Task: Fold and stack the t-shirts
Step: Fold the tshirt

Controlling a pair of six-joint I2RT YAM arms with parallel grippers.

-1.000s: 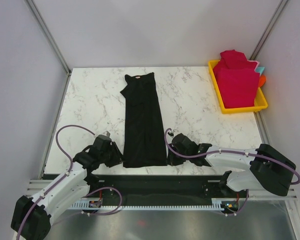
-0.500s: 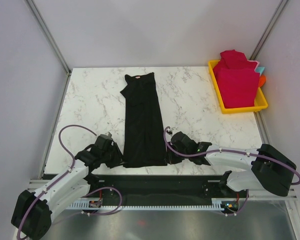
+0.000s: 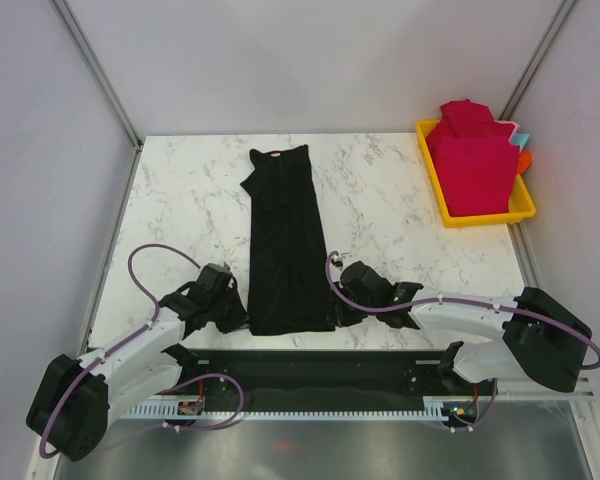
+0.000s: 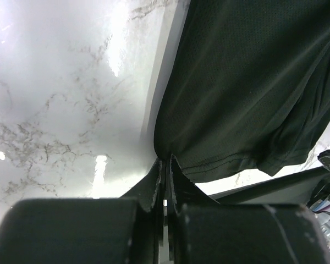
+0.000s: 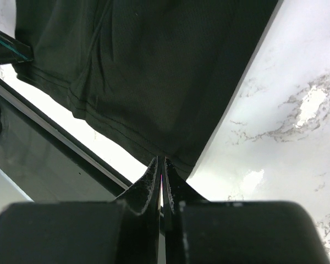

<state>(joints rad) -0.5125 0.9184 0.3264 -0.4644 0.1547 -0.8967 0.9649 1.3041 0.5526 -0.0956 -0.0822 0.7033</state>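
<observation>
At the near edge of the table (image 3: 400,200), I have both arms low at the bottom hem of the black t-shirt (image 3: 285,240).

1. Left gripper (image 4: 165,162): jaws pressed together, pinching the hem corner on its own side. The wrist view shows the cloth running straight into the fingertips.
2. Right gripper (image 5: 162,160): jaws likewise together, just above the opposite hem corner, holding nothing. Only the left has a grip, right at the stitched edge.
3. Black t-shirt: lies flat as a long narrow strip down the middle of the table, collar at the far end, hem at the near end between the two grippers. I judge the lengthwise fold done, with the sides turned in. The crosswise fold, hem carried towards the collar, is not yet made.
4. Red t-shirts (image 3: 475,160): piled in the yellow tray (image 3: 480,218) at the far right corner, well apart from both arms. I judge these waiting to be folded, so most of the task is left. No stack has been started on the table.

Count:
- Black t-shirts: one.
- Red t-shirts: at least two layers show; I cannot give the exact number from the pile.
- Trays: one.
- Grippers: two, only the left one clamped on the garment.
</observation>
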